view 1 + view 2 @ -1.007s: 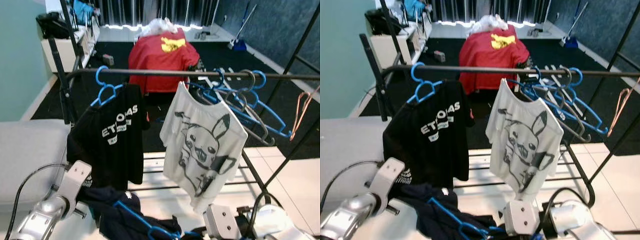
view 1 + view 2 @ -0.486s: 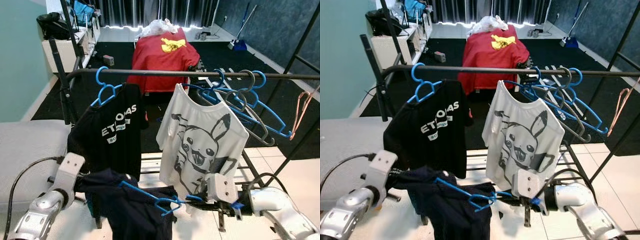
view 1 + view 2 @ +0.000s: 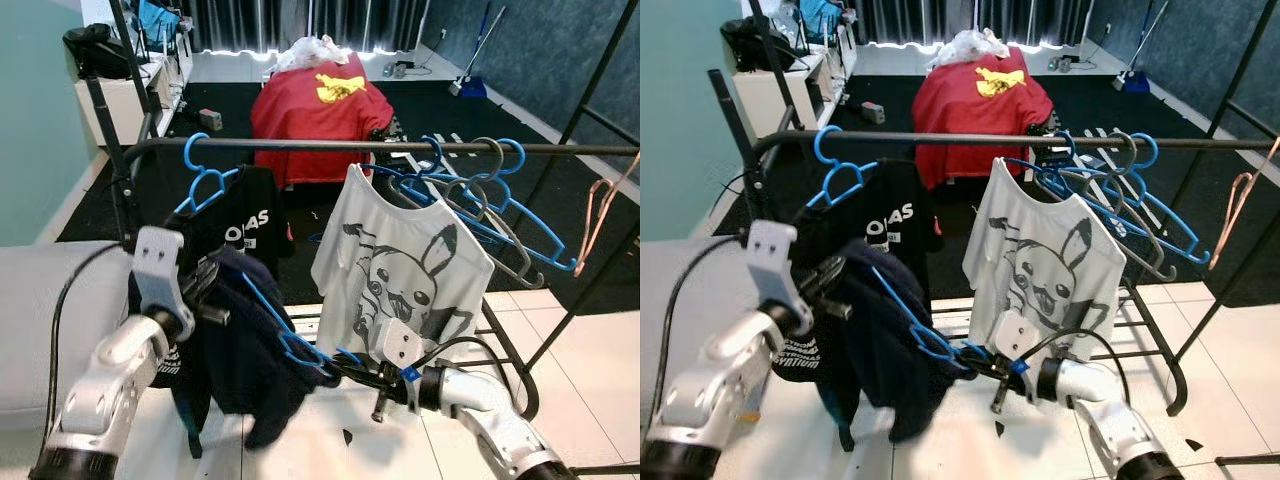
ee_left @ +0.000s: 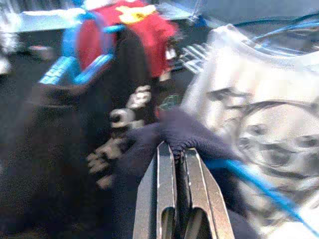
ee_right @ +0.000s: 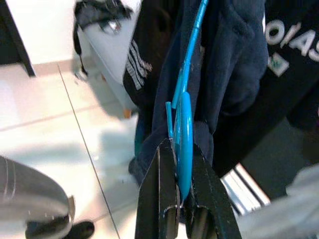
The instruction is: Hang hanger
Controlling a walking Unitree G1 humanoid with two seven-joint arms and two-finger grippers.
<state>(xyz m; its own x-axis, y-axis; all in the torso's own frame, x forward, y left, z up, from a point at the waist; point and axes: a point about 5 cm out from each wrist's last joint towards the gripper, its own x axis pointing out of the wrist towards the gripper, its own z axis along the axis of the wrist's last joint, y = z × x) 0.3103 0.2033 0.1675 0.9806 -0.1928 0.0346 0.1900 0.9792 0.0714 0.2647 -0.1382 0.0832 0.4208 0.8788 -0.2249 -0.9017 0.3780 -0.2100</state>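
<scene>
Above and beyond both grippers, a dark clothes rail (image 3: 300, 146) spanning the view, already carrying a black printed T-shirt (image 3: 245, 225) on a blue hanger, a white cartoon T-shirt (image 3: 400, 265) and a bunch of bare hangers (image 3: 490, 200) further along toward the right. Below the rail, slung between the two arms, a dark navy garment (image 3: 245, 350) on a blue hanger (image 3: 915, 325), tilted steeply, its hook end low. Left gripper (image 4: 175, 149) raised near the black shirt, fingers pinched tight on a fold of the navy cloth at the upper shoulder. Right gripper (image 5: 180, 144) lower and in front of the white shirt, fingers clamped on the blue hook of the hanger. Step in hand, by the look of it: the carry up toward the rail, hook not yet over it. Next move likely calls for lifting the hook end above the rail, levelling the hanger, and aiming for the gap between the black and white shirts before letting go.
</scene>
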